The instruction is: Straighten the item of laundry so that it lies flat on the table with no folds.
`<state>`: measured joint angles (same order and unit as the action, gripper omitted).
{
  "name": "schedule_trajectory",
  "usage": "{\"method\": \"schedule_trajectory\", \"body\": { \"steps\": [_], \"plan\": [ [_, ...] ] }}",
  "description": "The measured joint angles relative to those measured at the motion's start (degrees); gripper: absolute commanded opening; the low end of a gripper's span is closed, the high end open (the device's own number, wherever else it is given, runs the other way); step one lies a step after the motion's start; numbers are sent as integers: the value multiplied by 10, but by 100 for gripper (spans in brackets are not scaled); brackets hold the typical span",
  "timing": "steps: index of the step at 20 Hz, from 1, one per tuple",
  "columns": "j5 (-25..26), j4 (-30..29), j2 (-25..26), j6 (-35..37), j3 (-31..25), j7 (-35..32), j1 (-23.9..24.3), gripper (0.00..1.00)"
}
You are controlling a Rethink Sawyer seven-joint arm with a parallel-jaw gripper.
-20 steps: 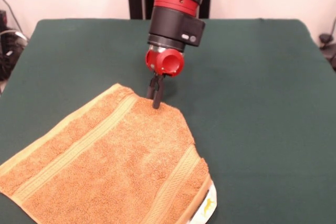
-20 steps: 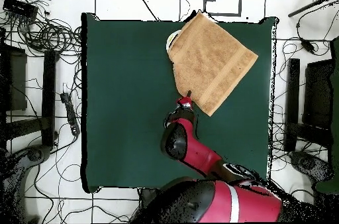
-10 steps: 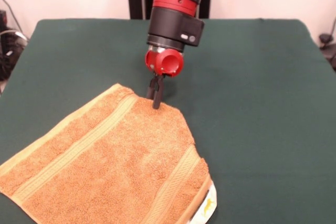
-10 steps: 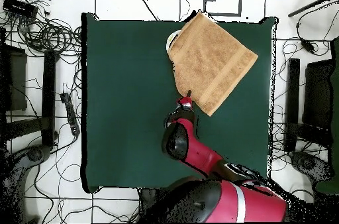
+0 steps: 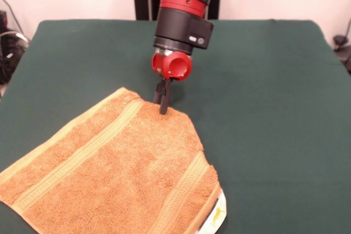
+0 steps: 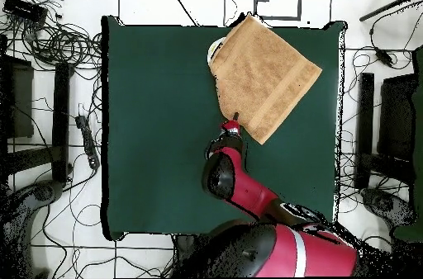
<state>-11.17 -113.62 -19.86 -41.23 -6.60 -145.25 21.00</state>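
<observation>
The item of laundry (image 5: 115, 173), an orange-tan towel with woven stripe bands, lies at the near left of the green table (image 5: 263, 80). Its right side is folded in, and a white patch (image 5: 219, 215) shows under its near right corner. My gripper (image 5: 163, 108) slants down at the towel's far edge, its dark fingers pressed together with the tips at the cloth. From overhead, the gripper (image 6: 235, 116) meets the towel (image 6: 264, 73) at its lower left corner, and the towel sits skewed near the table's (image 6: 157, 111) top edge.
The towel reaches the table's near edge in the front view. Cables (image 6: 58, 40) and dark stands (image 6: 62, 119) crowd the floor beside the table.
</observation>
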Motion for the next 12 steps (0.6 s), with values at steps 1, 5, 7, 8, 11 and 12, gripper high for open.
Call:
{"method": "schedule_trajectory", "body": {
  "steps": [1,5,7,8,11,12],
  "plan": [
    [0,0,0,-1,0,0,0,100],
    [0,0,2,-6,0,0,-1,100],
    [0,0,3,-10,0,0,-1,100],
    [0,0,4,-13,0,0,-1,100],
    [0,0,6,-20,0,0,-2,100],
    [2,0,7,-23,0,0,-2,100]
  ]
}}
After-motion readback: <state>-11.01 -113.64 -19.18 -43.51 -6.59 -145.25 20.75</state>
